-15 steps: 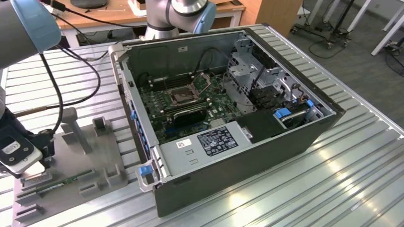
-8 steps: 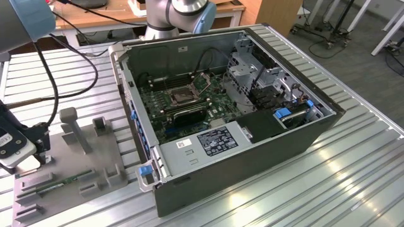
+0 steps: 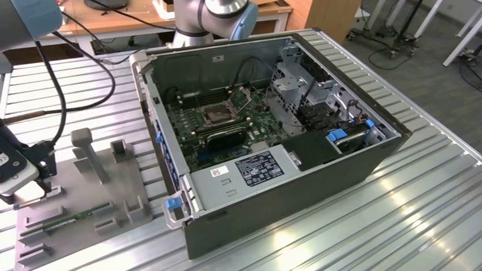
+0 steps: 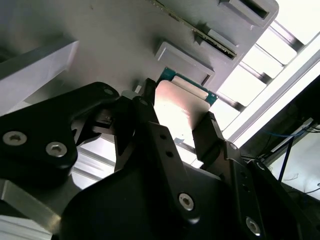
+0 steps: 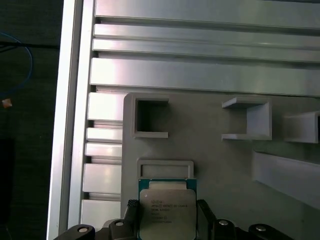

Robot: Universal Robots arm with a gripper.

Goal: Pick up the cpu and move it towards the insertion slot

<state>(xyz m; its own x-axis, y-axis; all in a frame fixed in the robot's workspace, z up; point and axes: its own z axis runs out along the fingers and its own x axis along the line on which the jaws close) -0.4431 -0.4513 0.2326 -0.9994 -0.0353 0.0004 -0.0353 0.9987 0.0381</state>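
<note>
The cpu [image 5: 166, 206], a silvery square chip with a thin green-tan rim, sits between my gripper's two black fingers [image 5: 131, 212] in both wrist views. My gripper [image 5: 167, 215] is shut on the cpu [image 4: 176, 106], gripping two opposite edges, just over a shallow grey pocket [image 5: 165, 167] of the fixture. In the exterior view my gripper [image 3: 31, 191] hangs at the far left over the grey fixture plate [image 3: 90, 192]. The insertion slot [image 3: 218, 115], a square socket with a dark centre and silver frame, lies on the green board inside the open computer case, well to the exterior view's right of the gripper.
The open computer case [image 3: 301, 169] stands on a slatted aluminium table [image 3: 429, 214]. Grey upright posts [image 3: 84, 151] rise from the fixture, and a green memory stick [image 3: 75, 217] lies near its front. Black cables [image 3: 60, 101] trail down to the arm.
</note>
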